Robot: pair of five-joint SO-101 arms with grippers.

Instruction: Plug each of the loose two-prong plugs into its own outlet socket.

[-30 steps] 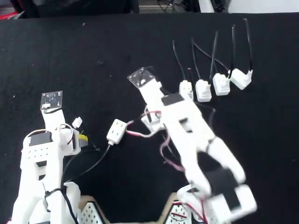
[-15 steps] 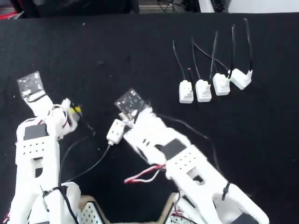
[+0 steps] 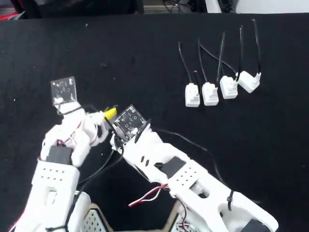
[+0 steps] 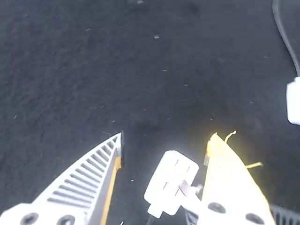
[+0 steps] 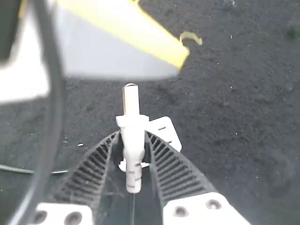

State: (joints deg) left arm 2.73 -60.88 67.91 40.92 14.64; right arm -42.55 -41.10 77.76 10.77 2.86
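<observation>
White plastic plug (image 5: 131, 123) sits clamped between the right gripper (image 5: 132, 140) fingers, which are closed tight on its body; one metal prong pokes out past the fingertips. The plug is seen edge-on, so a second prong cannot be made out. Just behind it lies the outlet socket (image 5: 168, 132), half covered by a finger.

The left gripper (image 4: 166, 137) stands wide open and holds nothing. The outlet socket (image 4: 169, 180) lies between its two fingers, close to the yellow-edged finger (image 4: 227, 173); whether they touch is unclear. That same finger shows as a blur beyond the plug in the right wrist view.

From the high view the socket is mostly hidden under the right arm's wrist. Four plugs (image 3: 210, 93) lie in a row well apart from the socket on the black table (image 3: 120, 48). A white piece (image 4: 294, 101) on a dark cable is cut off at the left wrist view's edge.
</observation>
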